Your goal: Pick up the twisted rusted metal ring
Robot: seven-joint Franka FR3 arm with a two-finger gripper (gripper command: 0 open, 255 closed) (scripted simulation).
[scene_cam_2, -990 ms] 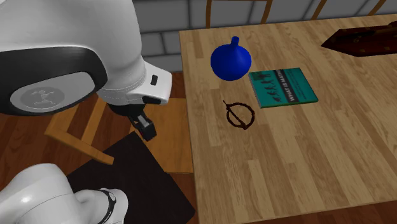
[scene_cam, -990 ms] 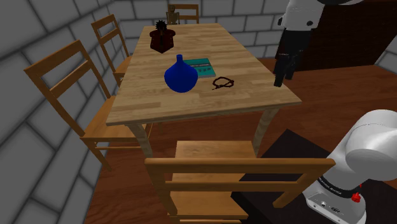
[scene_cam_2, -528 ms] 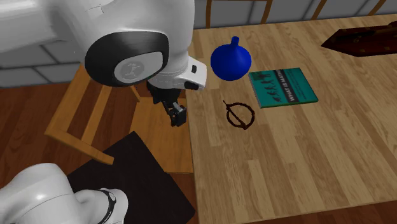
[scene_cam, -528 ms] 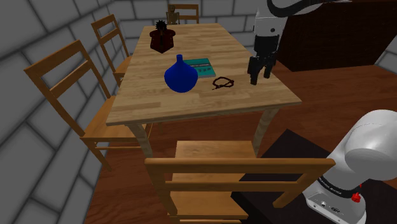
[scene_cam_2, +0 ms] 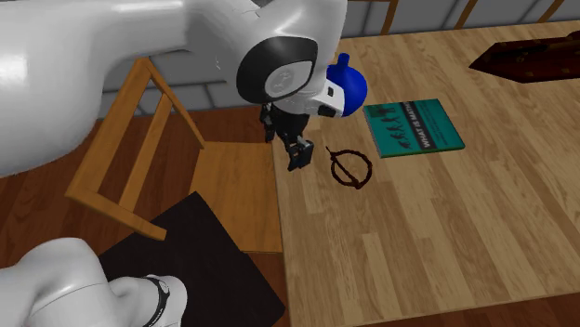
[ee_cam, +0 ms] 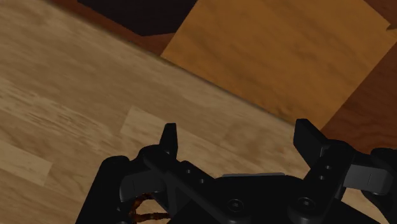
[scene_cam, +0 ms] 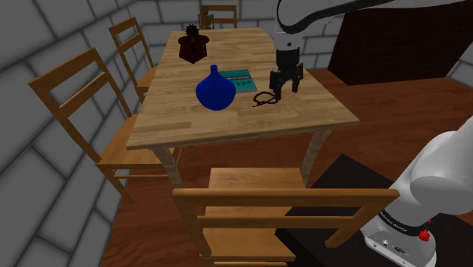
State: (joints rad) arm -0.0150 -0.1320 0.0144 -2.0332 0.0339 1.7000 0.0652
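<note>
A dark, rust-brown twisted ring (scene_cam: 264, 98) lies flat on the wooden table (scene_cam: 227, 114), just right of the teal book in the shoulder view. In the second exterior view the ring (scene_cam_2: 350, 167) sits below the book. My black gripper (scene_cam: 283, 85) hangs open above the table, close to the ring's right side in the shoulder view. From the second exterior view the gripper (scene_cam_2: 298, 154) is just left of the ring, near the table's edge. In the wrist view its fingers (ee_cam: 168, 137) stand apart over bare wood, and a sliver of the ring (ee_cam: 143, 212) peeks out beneath the hand.
A blue round vase (scene_cam: 214, 90) and a teal book (scene_cam: 239, 80) stand left of the ring. A dark red pointed ornament sits at the table's far end. Wooden chairs (scene_cam: 91, 114) line the left side, and another chair (scene_cam: 258, 212) stands at the near end.
The arm has swung from beyond the table's right edge in over the tabletop and come down beside the ring. The ring, vase and book have not moved.
</note>
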